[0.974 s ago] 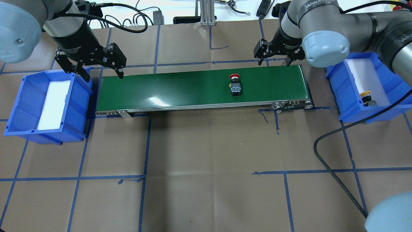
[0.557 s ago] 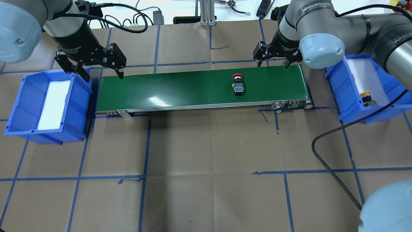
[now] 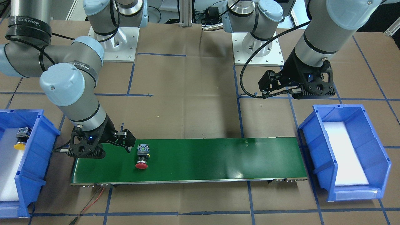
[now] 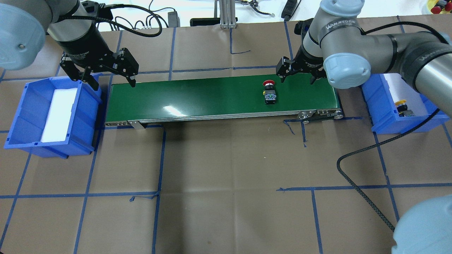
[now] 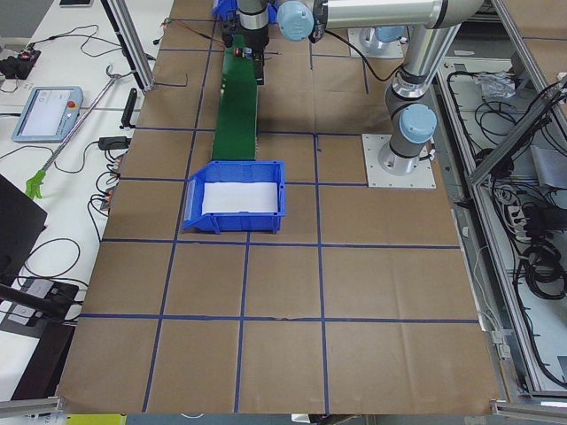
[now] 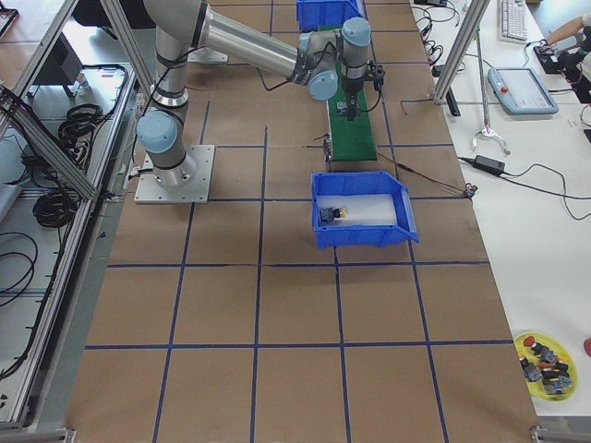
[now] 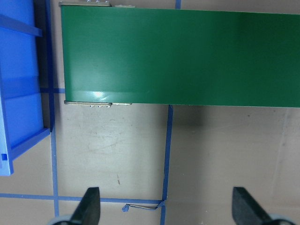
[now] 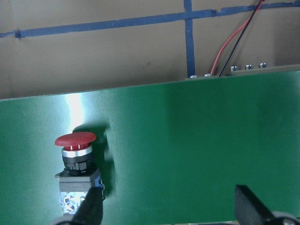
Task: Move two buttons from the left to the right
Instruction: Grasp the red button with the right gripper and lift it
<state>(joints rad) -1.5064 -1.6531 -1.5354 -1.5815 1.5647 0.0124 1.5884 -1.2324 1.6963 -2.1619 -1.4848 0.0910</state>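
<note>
Red button point(image 4: 269, 92) lies on its side on the green conveyor belt point(image 4: 197, 97), near the right end, cap pointing away from the robot. Right end effector point(image 4: 297, 79) hangs just beside it, fingers spread, empty. Yellow button point(image 4: 400, 103) sits in the right blue bin point(image 4: 379, 118). Left end effector point(image 4: 113, 84) is spread and empty at the belt's left end.

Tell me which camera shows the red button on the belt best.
The right wrist-mounted view: the red button sits large at lower left on the green belt, with cap, collar and body distinct. Overhead and front-facing show it whole but small. The side views are too distant to make it out, and the left wrist view misses it.
</note>
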